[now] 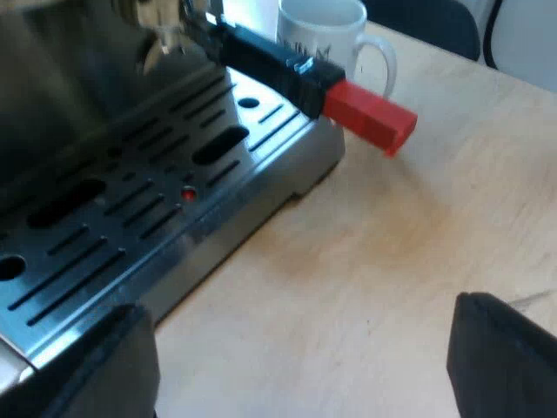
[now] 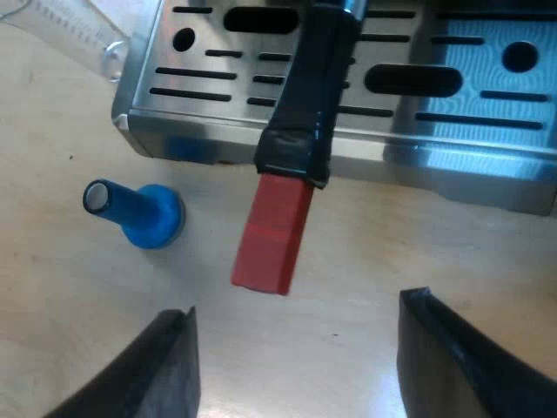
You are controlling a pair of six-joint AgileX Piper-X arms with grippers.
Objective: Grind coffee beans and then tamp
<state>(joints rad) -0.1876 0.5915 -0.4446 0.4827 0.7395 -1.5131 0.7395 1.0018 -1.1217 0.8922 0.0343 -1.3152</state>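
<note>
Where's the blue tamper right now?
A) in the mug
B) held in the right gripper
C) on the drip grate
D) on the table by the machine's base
D: the blue tamper rests on the table just off the espresso machine, apart from the right gripper, whose fingers are open with nothing between them.

Holder (image 1: 261, 54) in machine (image 1: 52, 78).
Red-ended dark handle (image 2: 305, 96) juts past drip tray (image 2: 487, 96); blue tamper (image 2: 144, 213) on table (image 2: 70, 287) near tray corner.

Coffee corner: espresso machine (image 1: 130, 209) and mug (image 1: 320, 35) on pale wooden table (image 1: 392, 261).
</note>
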